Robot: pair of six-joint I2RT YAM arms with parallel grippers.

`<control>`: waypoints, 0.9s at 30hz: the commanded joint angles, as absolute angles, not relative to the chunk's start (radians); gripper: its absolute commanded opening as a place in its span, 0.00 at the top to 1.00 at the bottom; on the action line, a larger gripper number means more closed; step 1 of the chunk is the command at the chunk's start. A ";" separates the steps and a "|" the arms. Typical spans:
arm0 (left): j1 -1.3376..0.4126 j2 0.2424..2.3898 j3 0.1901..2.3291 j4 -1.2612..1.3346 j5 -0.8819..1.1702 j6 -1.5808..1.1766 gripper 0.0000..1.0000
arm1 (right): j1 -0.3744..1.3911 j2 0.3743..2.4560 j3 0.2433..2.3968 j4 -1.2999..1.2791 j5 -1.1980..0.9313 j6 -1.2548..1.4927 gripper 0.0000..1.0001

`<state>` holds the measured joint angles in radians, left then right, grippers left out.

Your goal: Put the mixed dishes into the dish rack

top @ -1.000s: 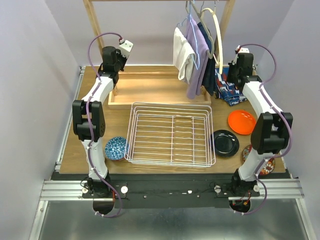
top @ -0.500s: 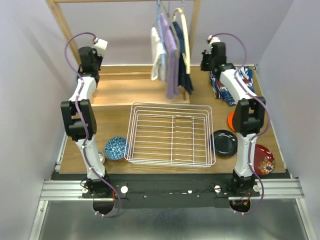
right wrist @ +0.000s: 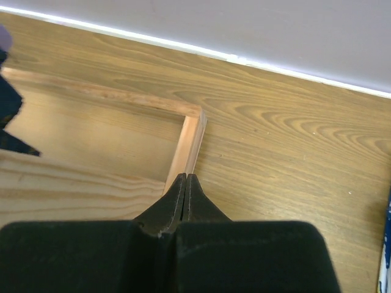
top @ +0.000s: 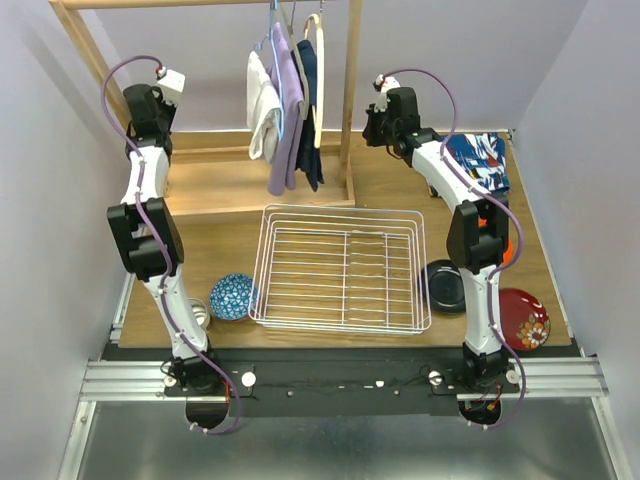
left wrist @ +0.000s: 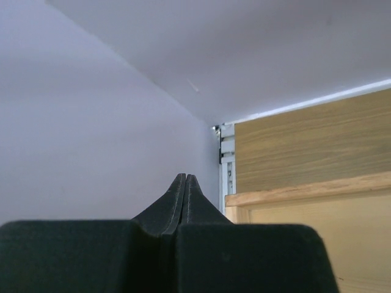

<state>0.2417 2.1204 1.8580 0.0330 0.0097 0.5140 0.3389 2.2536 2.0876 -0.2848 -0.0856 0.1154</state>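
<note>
- Top external view: the white wire dish rack (top: 340,268) sits dead centre with nothing in it, so I'd say loading hasn't started.
- The dishes lie flat around it, looks like split by which arm reaches them. The blue-patterned bowl (top: 232,296) is at the rack's 8 o'clock, on the left arm's side. The glossy black plate (top: 443,287) is at 4 o'clock, with the dark red plate (top: 525,320) just beyond it.
- There's an orange sliver (top: 485,207) behind the right forearm. Probably the orange plate, but it's mostly hidden.
- The left gripper (left wrist: 184,178) is pinched together, holding nothing, up at the table's 11 o'clock.
- The right gripper (right wrist: 185,177) is the same, over the wooden tray (right wrist: 91,128) corner around 1 o'clock.
- No brands or writing I can read anywhere.
</note>
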 commanded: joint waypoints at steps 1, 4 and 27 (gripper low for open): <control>0.241 2.039 1.927 -0.197 0.248 0.509 1.00 | 0.348 2.253 2.099 -0.270 -0.135 0.126 0.99; 0.170 1.840 1.681 -0.232 0.324 0.567 1.00 | 0.350 2.227 2.066 -0.264 -0.124 0.118 0.99; 0.235 1.815 1.296 -0.759 0.400 0.689 1.00 | 0.348 2.121 1.891 -0.296 -0.083 0.038 0.99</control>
<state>0.2317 1.7634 1.2388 -0.7044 0.3935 0.7010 0.3412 2.1483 1.9114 -0.2905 -0.0990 0.0612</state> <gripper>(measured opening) 0.007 0.012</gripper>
